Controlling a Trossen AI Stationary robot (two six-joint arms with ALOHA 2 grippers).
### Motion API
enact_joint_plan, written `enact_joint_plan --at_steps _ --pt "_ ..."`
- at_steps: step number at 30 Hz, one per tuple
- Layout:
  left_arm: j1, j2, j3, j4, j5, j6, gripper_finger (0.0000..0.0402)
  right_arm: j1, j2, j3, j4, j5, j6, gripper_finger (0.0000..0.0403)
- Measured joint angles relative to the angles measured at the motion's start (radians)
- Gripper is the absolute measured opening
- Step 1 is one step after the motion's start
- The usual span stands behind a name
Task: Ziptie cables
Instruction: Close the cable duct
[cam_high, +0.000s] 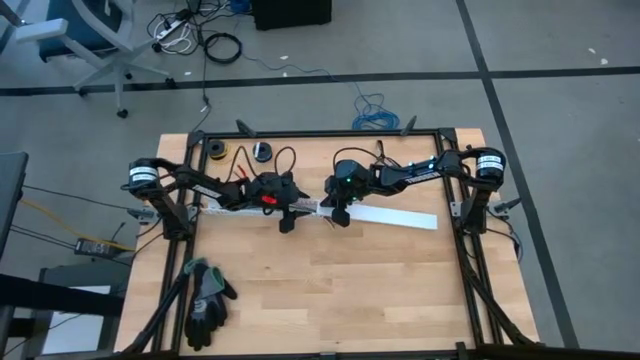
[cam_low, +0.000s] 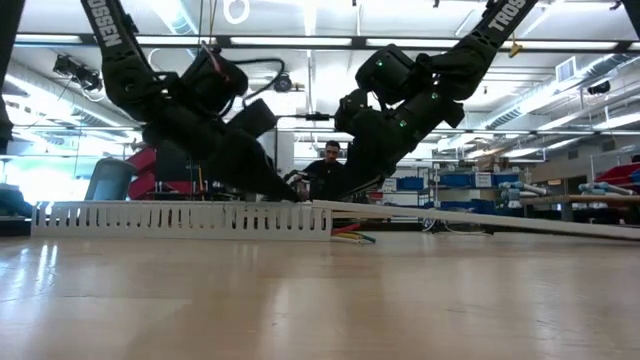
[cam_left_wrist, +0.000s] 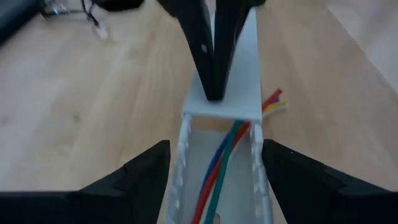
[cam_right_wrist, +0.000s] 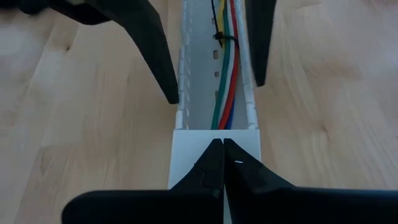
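- High view: your two arms are reaching inward from the table's side frames and meeting near the middle of the back half. The left gripper (cam_high: 284, 212) is hanging over the slotted white cable duct (cam_high: 225, 205), while the right gripper (cam_high: 340, 207) is pressing down on the flat white cover strip (cam_high: 400, 217), which is running from the duct's end toward the right side. A pair of dark gloves (cam_high: 205, 298) is lying near the front left of the wooden table (cam_high: 340, 290). You can barely make out the cables from up here.
- Low view: both arms are sloping down from above with bent wrists, meeting at the duct's open end (cam_low: 318, 218). The cover strip (cam_low: 480, 217) is lying tilted, its near end resting on the duct's top. The cables (cam_low: 350, 236) are poking out just beyond the duct's end, down on the tabletop. A person (cam_low: 328, 165) is sitting in the room behind.
- Left wrist view: your left gripper (cam_left_wrist: 214, 186) is spreading its fingers (cam_left_wrist: 134, 180) wide, one on either side of the duct, touching nothing. The red, blue and green cables (cam_left_wrist: 221, 165) are lying inside the channel and passing under the cover strip (cam_left_wrist: 233, 81). The right gripper's fingers (cam_left_wrist: 208, 50) are pinching together on that strip.
- Right wrist view: your right gripper (cam_right_wrist: 222, 163) is holding its fingertips closed against the cover strip's end (cam_right_wrist: 186, 158). The cables (cam_right_wrist: 225, 81) are running along the channel, bound by a dark ziptie (cam_right_wrist: 222, 38). The left gripper's fingers (cam_right_wrist: 155, 50) are straddling the duct walls.
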Motion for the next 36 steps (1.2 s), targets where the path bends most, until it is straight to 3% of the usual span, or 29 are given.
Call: enact_joint_plan --at_steps 36 --pt "0.000 -0.060 -0.041 -0.068 0.026 -0.032 0.0264 0.000 0.001 0.000 0.031 -0.007 0.006 0.0000"
